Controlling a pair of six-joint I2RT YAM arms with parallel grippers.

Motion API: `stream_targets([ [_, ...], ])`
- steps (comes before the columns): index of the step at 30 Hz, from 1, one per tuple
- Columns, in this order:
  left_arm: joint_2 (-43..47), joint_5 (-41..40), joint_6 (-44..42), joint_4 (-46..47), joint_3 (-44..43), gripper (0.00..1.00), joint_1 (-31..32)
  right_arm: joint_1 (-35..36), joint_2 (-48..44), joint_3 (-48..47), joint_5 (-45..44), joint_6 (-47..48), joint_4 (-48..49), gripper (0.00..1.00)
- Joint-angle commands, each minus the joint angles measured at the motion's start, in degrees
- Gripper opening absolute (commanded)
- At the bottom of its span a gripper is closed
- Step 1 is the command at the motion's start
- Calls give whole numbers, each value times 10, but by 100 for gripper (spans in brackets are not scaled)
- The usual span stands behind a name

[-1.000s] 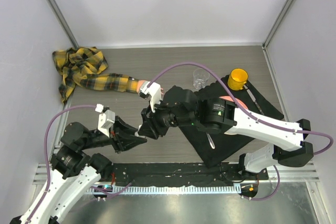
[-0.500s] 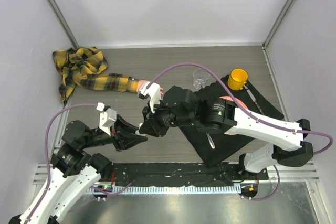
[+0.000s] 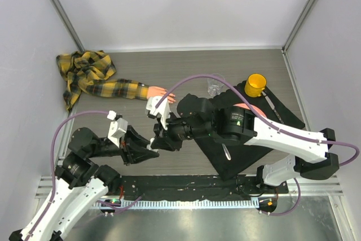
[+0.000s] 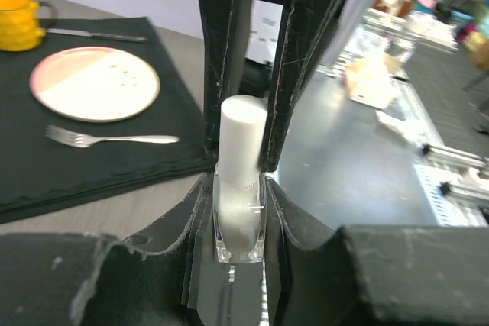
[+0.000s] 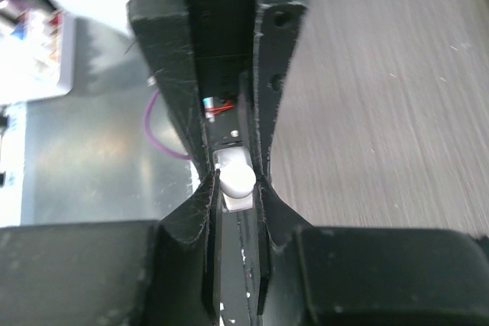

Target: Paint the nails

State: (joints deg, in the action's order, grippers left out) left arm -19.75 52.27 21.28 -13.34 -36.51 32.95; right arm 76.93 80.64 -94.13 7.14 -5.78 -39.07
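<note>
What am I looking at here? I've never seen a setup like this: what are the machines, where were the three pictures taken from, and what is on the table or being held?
These are two robot arms bolted at the table's near edge, each ending in a two-finger pincer. The overhead picture looks down from above and behind them. The other two come from a camera on each wrist. On the table lie a fake hand in a yellow-black plaid sleeve, a clear glass, and a black mat with a yellow cup, plate, fork and knife. The left pincer grips a small clear bottle. The right pincer is clamped on its white cap.
</note>
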Motion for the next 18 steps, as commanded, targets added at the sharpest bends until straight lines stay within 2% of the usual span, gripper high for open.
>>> stream_targets([
  [1,-11,88,49,102,-1,0,2,2,-22,11,130,67,35,0],
  [5,-6,119,76,132,7,0,2,-11,-27,24,248,93,36,0],
  [11,-3,125,84,144,8,0,3,-21,-22,27,247,97,38,0],
  [12,-4,121,84,144,8,0,3,-23,-18,25,209,90,37,0],
  [14,1,93,68,131,7,0,3,-23,-15,12,138,55,37,24],
  [15,4,72,47,102,-5,0,3,-23,-15,9,57,33,30,35],
  [16,13,46,26,53,-10,0,3,-23,-15,6,27,17,27,41],
  [17,18,-6,-2,38,-13,0,3,-22,-20,14,-3,3,27,55],
  [18,25,-36,-13,25,-17,0,3,-22,-33,24,-26,-32,41,59],
])
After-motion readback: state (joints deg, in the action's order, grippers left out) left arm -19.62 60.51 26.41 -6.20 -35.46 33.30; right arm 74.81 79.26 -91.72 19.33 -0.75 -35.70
